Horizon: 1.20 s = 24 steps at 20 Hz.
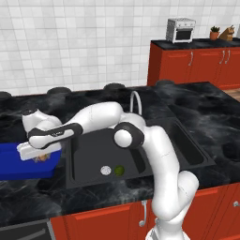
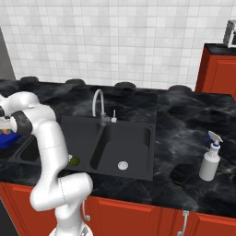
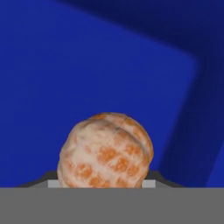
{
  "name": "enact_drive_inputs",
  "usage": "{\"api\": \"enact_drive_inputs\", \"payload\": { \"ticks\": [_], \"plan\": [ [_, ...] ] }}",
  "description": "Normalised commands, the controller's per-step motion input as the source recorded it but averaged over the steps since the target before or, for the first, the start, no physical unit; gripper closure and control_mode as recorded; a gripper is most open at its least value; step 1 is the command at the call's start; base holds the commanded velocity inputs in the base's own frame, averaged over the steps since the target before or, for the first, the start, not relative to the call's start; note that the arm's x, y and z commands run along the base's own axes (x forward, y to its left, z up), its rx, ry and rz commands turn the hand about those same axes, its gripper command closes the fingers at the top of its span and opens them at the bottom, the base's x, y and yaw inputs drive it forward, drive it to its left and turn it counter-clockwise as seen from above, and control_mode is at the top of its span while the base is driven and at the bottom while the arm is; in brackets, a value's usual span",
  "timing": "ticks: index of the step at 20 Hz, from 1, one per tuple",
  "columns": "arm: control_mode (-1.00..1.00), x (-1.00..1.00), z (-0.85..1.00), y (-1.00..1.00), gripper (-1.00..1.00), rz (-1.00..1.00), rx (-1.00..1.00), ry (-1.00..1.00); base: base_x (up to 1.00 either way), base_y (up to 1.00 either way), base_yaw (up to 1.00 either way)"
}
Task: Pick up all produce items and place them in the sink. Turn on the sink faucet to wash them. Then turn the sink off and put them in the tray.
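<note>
lumpy orange-tan produce piece [image 3: 106, 152] over blue tray [image 3: 87, 65].

Glossy black marbled counter [image 1: 197, 108]; matte black sink [image 1: 89, 154]; shiny metal faucet [image 2: 97, 103]; smooth blue plastic-looking tray [image 3: 65, 65]; lumpy, rough tan-orange produce [image 3: 105, 151]; smooth dark green ball [image 1: 119, 170].

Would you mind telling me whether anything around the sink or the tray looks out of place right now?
Nothing looks spilled or damaged. One produce item, a dark green ball, lies in the sink beside the drain, while the orange-tan lumpy piece sits at the gripper over the blue tray.
</note>
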Motion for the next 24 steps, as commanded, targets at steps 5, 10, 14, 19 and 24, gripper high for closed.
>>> {"api": "enact_drive_inputs", "payload": {
  "ticks": [5,10,14,19,24],
  "plan": [
    [-1.0,0.03,-0.16,0.0,1.0,0.0,0.0,0.0,0.0,0.0,0.0],
    [-1.0,0.0,-0.05,0.0,1.0,0.0,0.0,0.0,0.0,0.0,0.0],
    [-1.0,0.0,-0.11,0.0,1.0,0.0,0.0,0.0,0.0,0.0,0.0],
    [-1.0,0.0,-0.15,0.0,1.0,0.0,0.0,0.0,0.0,0.0,0.0],
    [-1.0,0.0,-0.09,0.05,-1.0,0.0,0.0,-0.01,0.0,0.0,0.0]
  ]
}}
